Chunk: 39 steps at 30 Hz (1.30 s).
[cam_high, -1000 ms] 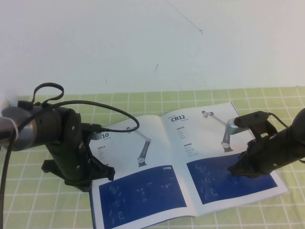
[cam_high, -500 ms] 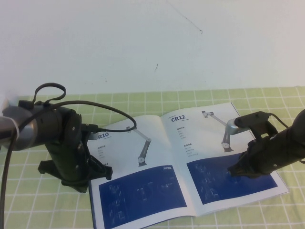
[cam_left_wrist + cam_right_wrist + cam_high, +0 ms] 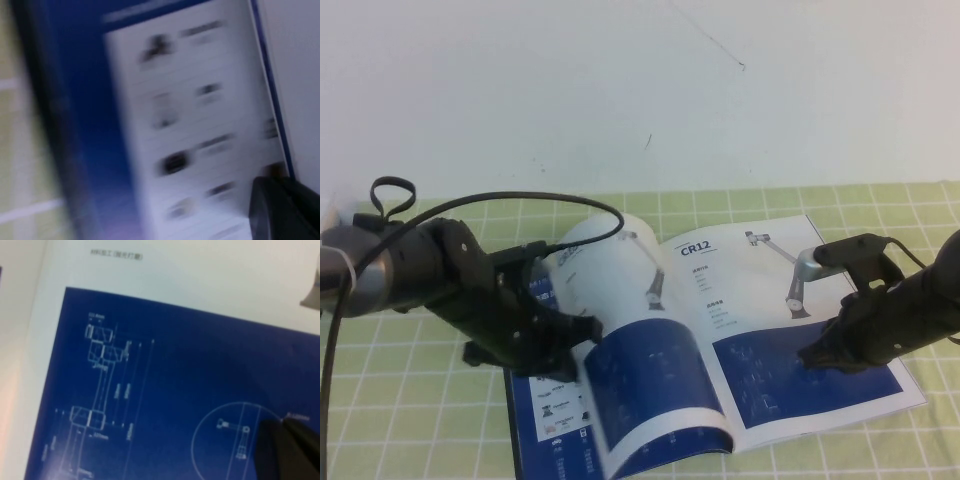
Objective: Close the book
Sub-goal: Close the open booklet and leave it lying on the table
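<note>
A thin book [image 3: 760,290] lies open on the green checked cloth. Its left page [image 3: 640,370] is raised and curls over toward the spine, baring a blue page with small pictures [image 3: 555,415] beneath. My left gripper [image 3: 575,345] sits at that raised page's outer edge, partly under it. The left wrist view is blurred: printed page [image 3: 190,125], left gripper [image 3: 280,210] at its edge. My right gripper [image 3: 813,355] is shut, its tip pressed down on the right page's blue drawing [image 3: 165,370], right gripper [image 3: 287,450] beside a circled diagram.
A plain white wall [image 3: 640,90] rises behind the table. The left arm's black cable [image 3: 500,200] loops above the cloth near the book's far left corner. Green cloth [image 3: 410,420] shows around the book.
My left gripper has moved right and up, lifting the left page from flat into a curl over the spine. The right gripper has stayed pressed on the right page.
</note>
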Available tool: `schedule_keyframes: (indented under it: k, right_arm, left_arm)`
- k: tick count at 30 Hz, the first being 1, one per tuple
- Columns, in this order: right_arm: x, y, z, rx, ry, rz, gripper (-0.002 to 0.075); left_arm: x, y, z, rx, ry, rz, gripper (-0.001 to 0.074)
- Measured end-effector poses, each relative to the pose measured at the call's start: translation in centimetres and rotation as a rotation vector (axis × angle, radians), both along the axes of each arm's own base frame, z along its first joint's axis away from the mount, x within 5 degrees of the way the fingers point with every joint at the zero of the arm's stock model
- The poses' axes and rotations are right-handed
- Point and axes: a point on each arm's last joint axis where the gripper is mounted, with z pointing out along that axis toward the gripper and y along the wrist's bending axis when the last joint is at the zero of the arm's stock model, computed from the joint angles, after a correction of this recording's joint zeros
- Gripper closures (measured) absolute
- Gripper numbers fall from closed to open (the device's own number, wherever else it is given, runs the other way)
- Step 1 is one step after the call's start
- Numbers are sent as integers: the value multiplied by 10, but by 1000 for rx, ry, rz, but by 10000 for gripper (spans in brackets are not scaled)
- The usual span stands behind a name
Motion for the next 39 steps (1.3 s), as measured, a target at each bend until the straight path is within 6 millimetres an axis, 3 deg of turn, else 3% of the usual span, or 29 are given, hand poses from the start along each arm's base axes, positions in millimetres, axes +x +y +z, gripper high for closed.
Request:
schedule_keyframes:
  k: [8,13,15,19,23,26,30,35,39]
  right_arm:
    - [0,1,4,11,-18,32,728]
    - [-2,-1,20,6,-44,82,729]
    - [-2,-7,36,11,-80,84,729]
    - [-3,-16,107,49,-294,67,729]
    - [-23,-14,177,115,-512,91,729]
    - [-36,-9,202,145,-610,155,729]
    - [-36,-2,186,148,-544,226,729]
    - [-19,4,119,124,-314,248,729]
    - [-11,7,81,114,-187,250,729]
  left_arm:
    - [7,-36,23,-425,-153,-58,738]
    - [0,-63,33,-519,-283,-176,738]
    - [-7,-73,34,-516,-315,-242,738]
    - [-12,-82,33,-486,-371,-337,738]
    - [-8,-77,32,-383,-422,-327,738]
    - [-6,-69,39,-289,-458,-290,738]
    - [-10,-59,53,-190,-472,-306,738]
    - [-22,-43,55,-35,-338,-298,738]
    - [-28,-23,45,192,-209,-282,738]
